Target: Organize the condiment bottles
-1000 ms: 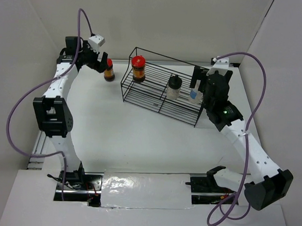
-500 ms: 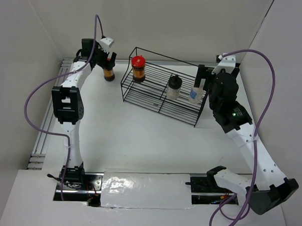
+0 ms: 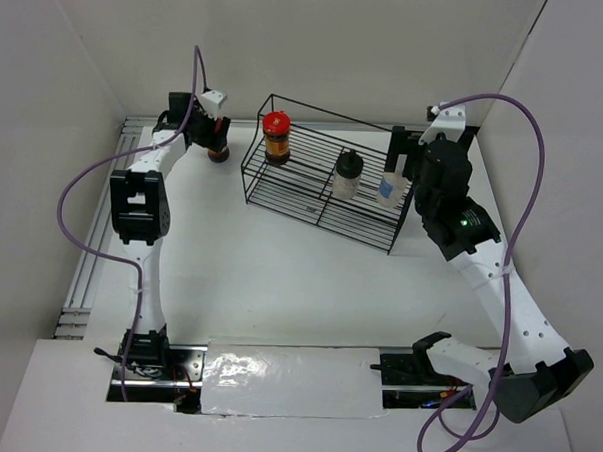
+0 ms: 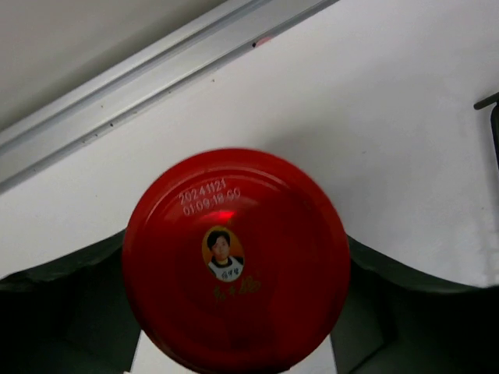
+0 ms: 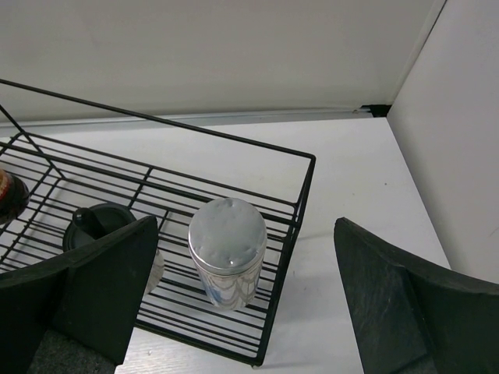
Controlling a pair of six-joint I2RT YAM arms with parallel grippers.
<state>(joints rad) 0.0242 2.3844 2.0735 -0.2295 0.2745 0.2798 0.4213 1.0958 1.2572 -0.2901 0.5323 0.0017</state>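
A red-capped jar of dark brown sauce stands on the table left of the black wire rack, also seen from above. My left gripper is open and sits right over it, one finger on each side of the cap. In the rack stand a second red-capped jar, a clear jar with a black cap and a whitish jar with a pale cap. My right gripper is open above the rack's right end, over the whitish jar.
An aluminium rail runs along the back wall behind the left jar. White walls close the table at the back and at the right. The rack's right rim lies between my right fingers.
My left arm has lowered its gripper over the red-capped jar. My right gripper has risen slightly at the rack's right end.
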